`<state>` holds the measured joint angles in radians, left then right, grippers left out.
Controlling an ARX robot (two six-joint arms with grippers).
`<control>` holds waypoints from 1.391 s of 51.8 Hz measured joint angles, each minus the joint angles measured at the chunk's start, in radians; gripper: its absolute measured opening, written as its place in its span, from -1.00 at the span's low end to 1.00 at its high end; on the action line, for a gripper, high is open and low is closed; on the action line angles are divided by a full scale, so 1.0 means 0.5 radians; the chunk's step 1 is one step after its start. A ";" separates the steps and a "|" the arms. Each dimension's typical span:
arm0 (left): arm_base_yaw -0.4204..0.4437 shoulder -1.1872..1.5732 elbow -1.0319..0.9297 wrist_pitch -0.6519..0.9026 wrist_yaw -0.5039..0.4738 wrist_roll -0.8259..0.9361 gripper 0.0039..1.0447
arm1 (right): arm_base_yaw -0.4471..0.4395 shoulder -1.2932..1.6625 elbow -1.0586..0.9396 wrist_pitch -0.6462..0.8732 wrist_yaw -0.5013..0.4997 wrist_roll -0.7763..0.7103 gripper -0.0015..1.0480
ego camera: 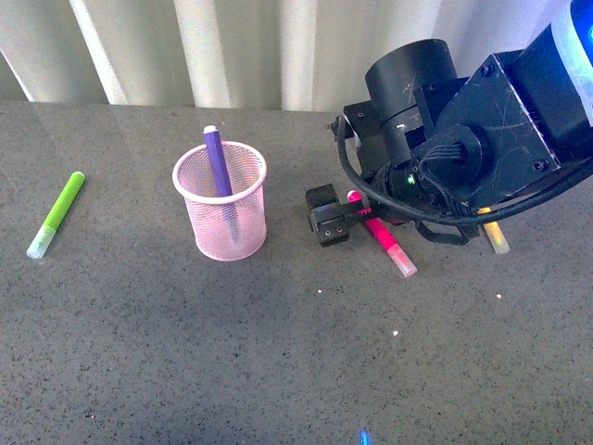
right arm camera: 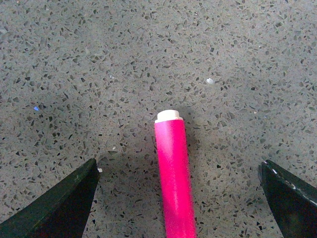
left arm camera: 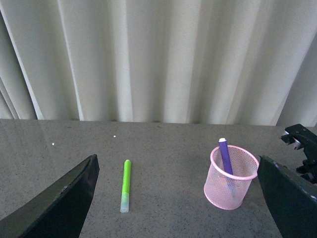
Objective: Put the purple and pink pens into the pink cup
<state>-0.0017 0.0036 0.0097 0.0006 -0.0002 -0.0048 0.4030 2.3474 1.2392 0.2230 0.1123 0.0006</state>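
purple pen [ego camera: 219, 167] in pink cup [ego camera: 246, 218] | we have right gripper [right arm camera: 178, 162] spread astride pink pen [ego camera: 383, 237] | left gripper [left arm camera: 176, 161] spread too

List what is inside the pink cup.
Only the purple pen stands inside the pink cup, leaning, top above the rim. Its lower end is blurred behind the mesh.

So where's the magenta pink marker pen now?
In the front view the magenta pen lies right of the pink wire-mesh cup, between the right hand's open fingers.
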 joint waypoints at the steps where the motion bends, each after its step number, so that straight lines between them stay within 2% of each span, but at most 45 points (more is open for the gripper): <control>1: -0.001 0.000 0.000 0.000 0.000 -0.001 0.88 | 0.000 0.002 0.000 0.000 0.000 0.011 0.87; 6: 0.000 0.000 0.000 0.000 0.000 -0.001 0.88 | 0.000 0.008 0.000 0.000 0.005 0.050 0.83; 17: 0.000 0.000 0.000 0.000 0.000 -0.001 0.88 | 0.003 0.032 0.021 -0.025 -0.010 0.134 0.23; 29: 0.000 0.000 0.000 0.000 0.000 0.000 0.88 | 0.001 0.033 0.018 -0.031 -0.006 0.220 -0.32; 33: 0.000 0.000 0.000 0.000 0.000 0.000 0.88 | -0.018 0.030 -0.013 -0.016 0.008 0.259 -0.60; 37: -0.001 0.000 0.000 0.000 0.000 -0.001 0.88 | -0.031 0.019 -0.042 0.004 0.037 0.276 -0.74; 46: 0.000 0.000 0.000 0.000 0.000 -0.001 0.88 | -0.070 -0.008 -0.100 0.054 0.075 0.317 -0.76; 53: 0.000 0.000 0.000 0.000 0.000 0.000 0.88 | -0.098 -0.050 -0.220 0.261 0.088 0.298 -0.77; 57: 0.000 0.000 0.000 0.000 0.000 0.000 0.88 | -0.090 -0.107 -0.350 0.575 0.063 0.182 -0.77; 64: -0.001 0.000 0.000 0.000 0.000 0.000 0.88 | 0.011 -0.349 -0.496 1.147 -0.114 -0.037 -0.77; 72: 0.000 0.000 0.000 0.000 -0.001 -0.001 0.88 | 0.192 -0.552 -0.567 1.510 -0.247 -0.150 -0.77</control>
<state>-0.0017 0.0036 0.0097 0.0006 -0.0006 -0.0051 0.4988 2.0716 0.9558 0.9779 -0.0113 -0.0746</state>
